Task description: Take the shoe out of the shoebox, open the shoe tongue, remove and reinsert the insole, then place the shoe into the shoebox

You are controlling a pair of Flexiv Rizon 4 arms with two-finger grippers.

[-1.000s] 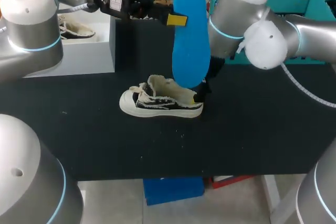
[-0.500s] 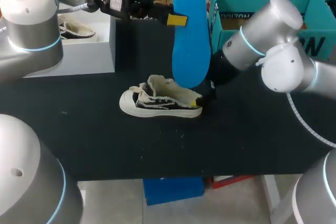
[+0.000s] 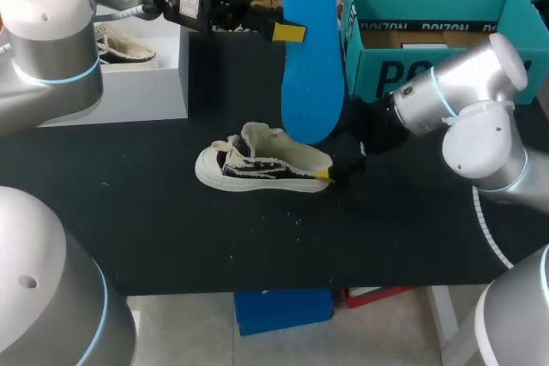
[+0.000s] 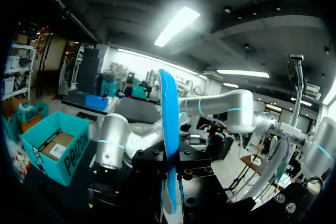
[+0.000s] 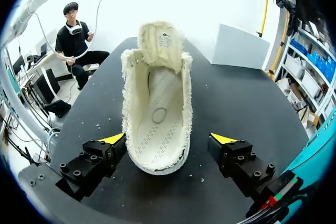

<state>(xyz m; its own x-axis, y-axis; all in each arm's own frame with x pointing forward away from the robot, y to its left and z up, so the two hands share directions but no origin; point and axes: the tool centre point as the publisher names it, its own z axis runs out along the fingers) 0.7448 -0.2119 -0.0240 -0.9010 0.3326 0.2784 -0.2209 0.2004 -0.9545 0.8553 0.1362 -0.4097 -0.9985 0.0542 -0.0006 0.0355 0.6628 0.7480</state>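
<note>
Head view: my left tool (image 3: 294, 33) grips the insole (image 3: 313, 83) above the shoe (image 3: 257, 165), likely for reinsertion; my right tool (image 5: 169, 139), open, straddles its heel.

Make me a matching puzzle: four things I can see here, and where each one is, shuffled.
Things:
1. blue insole
2. shoe
3. teal shoebox
4. white box

Places:
A. back left of the table
B. on the table, heel between the open right jaws
C. held upright in the left jaws
D. back right of the table

Pairs: 1-C, 2-B, 3-D, 4-A
</note>
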